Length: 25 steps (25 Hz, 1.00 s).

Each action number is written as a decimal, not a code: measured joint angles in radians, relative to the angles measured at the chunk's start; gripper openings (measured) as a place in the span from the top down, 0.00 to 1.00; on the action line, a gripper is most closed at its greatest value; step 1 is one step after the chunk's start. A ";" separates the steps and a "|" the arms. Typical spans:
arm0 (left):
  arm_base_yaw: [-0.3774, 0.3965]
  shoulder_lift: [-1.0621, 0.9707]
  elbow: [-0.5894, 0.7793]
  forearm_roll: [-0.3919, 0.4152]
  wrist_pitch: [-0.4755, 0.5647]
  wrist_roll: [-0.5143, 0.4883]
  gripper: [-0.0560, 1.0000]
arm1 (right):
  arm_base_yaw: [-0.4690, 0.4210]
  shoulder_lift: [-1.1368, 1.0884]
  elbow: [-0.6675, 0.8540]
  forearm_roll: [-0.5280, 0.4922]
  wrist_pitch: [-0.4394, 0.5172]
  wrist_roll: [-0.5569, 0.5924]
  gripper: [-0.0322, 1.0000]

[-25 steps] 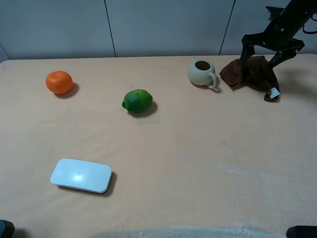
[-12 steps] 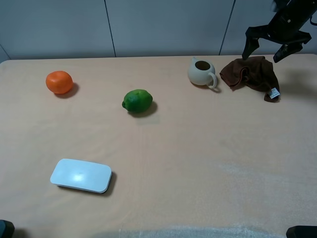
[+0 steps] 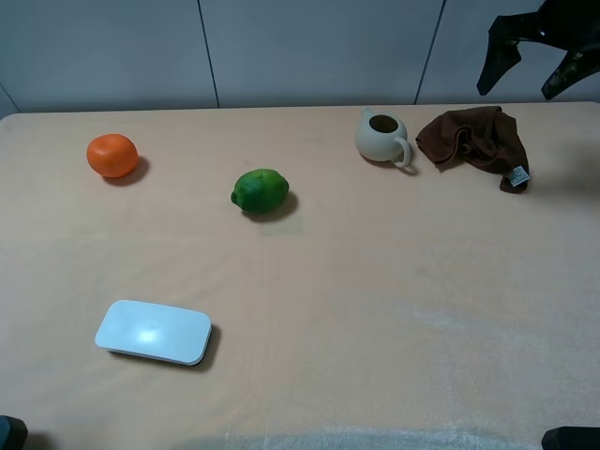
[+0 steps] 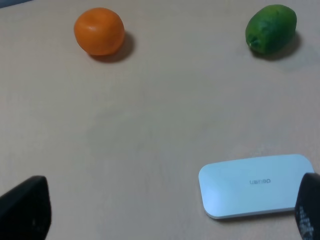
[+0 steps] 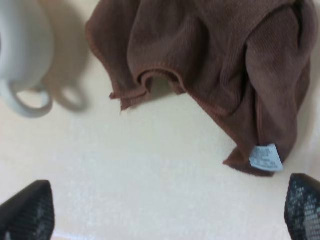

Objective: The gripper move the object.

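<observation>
A crumpled brown cloth [image 3: 476,142] with a small white label lies on the table at the back right, next to a cream teapot [image 3: 382,137]. My right gripper [image 3: 528,67] is open and empty, raised above the cloth, clear of it. In the right wrist view the cloth [image 5: 215,65] lies spread below the open fingertips [image 5: 27,212], with the teapot's handle [image 5: 25,97] beside it. My left gripper [image 4: 165,215] is open and empty near the table's front, above a white flat box [image 4: 252,184].
An orange [image 3: 112,155] sits at the back left and a green lime [image 3: 261,190] near the middle. The white flat box [image 3: 153,332] lies at the front left. A grey wall runs behind the table's far edge.
My right gripper has let go of the brown cloth and risen up and away from it. The cloth stays on the table. The left arm has not moved.
</observation>
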 joint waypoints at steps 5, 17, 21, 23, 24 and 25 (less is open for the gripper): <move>0.000 0.000 0.000 0.000 0.000 0.000 0.01 | 0.000 -0.074 0.015 0.005 0.000 0.000 0.30; 0.000 0.000 0.000 0.000 0.000 0.000 0.01 | 0.000 -0.369 0.270 0.010 0.001 0.005 0.30; 0.000 0.000 0.000 0.000 0.000 0.000 0.01 | 0.000 -0.486 0.359 0.010 0.002 0.008 0.30; 0.000 0.000 0.000 0.000 0.000 0.000 0.01 | 0.000 -0.548 0.398 0.010 0.002 0.014 0.30; 0.000 0.000 0.000 0.000 0.000 0.000 0.01 | 0.000 -0.579 0.413 0.010 0.002 0.021 0.30; 0.000 0.000 0.000 0.000 0.000 0.000 0.01 | 0.000 -0.606 0.430 0.010 0.002 0.026 0.30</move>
